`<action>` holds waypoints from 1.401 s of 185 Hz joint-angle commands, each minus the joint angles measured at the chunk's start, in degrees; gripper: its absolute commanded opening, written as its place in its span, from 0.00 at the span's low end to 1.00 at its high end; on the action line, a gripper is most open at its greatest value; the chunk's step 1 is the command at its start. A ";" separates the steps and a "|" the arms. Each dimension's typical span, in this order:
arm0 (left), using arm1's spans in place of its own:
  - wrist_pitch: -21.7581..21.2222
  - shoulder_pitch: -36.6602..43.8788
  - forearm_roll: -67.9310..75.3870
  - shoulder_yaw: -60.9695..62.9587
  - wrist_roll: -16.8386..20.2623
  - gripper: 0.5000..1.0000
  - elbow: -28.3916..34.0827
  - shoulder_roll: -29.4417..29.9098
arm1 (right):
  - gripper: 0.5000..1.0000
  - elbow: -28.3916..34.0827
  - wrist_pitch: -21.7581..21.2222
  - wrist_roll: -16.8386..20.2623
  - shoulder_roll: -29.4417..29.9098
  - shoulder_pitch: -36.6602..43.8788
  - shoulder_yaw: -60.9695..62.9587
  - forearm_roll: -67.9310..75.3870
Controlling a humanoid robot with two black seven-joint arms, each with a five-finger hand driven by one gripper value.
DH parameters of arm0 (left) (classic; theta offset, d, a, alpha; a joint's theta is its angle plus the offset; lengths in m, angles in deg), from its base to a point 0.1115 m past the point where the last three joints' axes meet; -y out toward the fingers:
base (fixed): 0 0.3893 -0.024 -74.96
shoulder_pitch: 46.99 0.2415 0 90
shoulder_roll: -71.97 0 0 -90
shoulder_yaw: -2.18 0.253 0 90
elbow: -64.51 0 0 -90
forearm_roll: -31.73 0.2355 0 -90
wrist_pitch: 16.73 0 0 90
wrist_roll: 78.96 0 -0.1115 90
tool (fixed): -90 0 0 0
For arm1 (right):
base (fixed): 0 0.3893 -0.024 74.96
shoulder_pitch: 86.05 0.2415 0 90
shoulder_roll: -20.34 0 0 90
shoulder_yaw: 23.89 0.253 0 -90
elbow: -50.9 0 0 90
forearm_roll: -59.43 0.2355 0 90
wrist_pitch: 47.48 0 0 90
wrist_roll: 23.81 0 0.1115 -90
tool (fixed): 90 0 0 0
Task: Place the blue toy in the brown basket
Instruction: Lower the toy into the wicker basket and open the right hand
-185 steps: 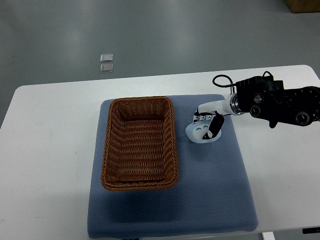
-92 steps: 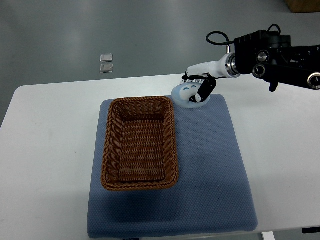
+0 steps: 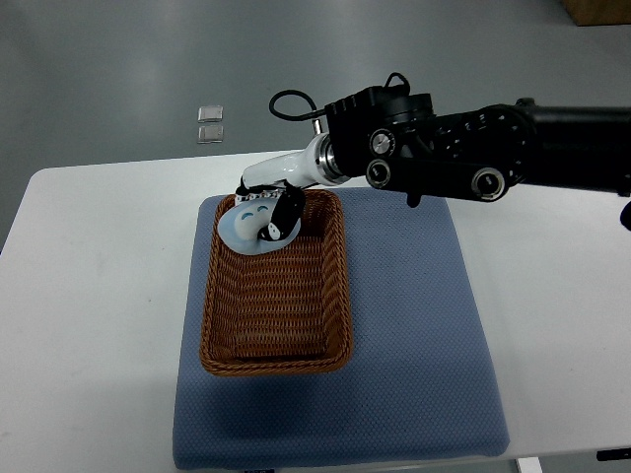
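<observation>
The pale blue toy [image 3: 246, 225] hangs over the far left part of the brown wicker basket [image 3: 277, 345], held above its rim. My right hand [image 3: 266, 212] is shut on the toy, with dark fingers wrapped over its right side. The right arm [image 3: 444, 153] reaches in from the right edge, across the far side of the table. The basket sits on a blue mat [image 3: 414, 335] and nothing shows inside it. The left arm is out of view.
The blue mat lies on a white table [image 3: 99, 296]. Two small square plates [image 3: 210, 124] lie on the grey floor beyond the table's far edge. A brown box corner [image 3: 599, 10] shows at the top right.
The right hand lifted the blue toy off the mat, then carried it left from the mat's far edge to above the basket's far left corner.
</observation>
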 commanded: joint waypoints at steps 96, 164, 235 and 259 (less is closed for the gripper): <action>0.00 0.09 0.00 0.00 0.01 1.00 0.00 0.00 | 0.18 -9.04 2.85 -0.29 3.58 -9.42 -0.19 -2.12; 0.00 0.09 0.00 0.00 0.01 1.00 0.00 0.00 | 0.66 -9.04 2.94 -1.44 3.58 -10.91 -0.01 -1.86; 0.00 0.09 0.00 0.00 0.01 1.00 0.09 0.00 | 0.72 -9.04 1.97 -2.31 3.58 -10.12 4.82 -0.63; 0.00 0.09 0.00 0.00 0.01 1.00 0.09 0.00 | 0.75 -8.69 0.83 -2.31 3.58 -9.06 7.46 0.43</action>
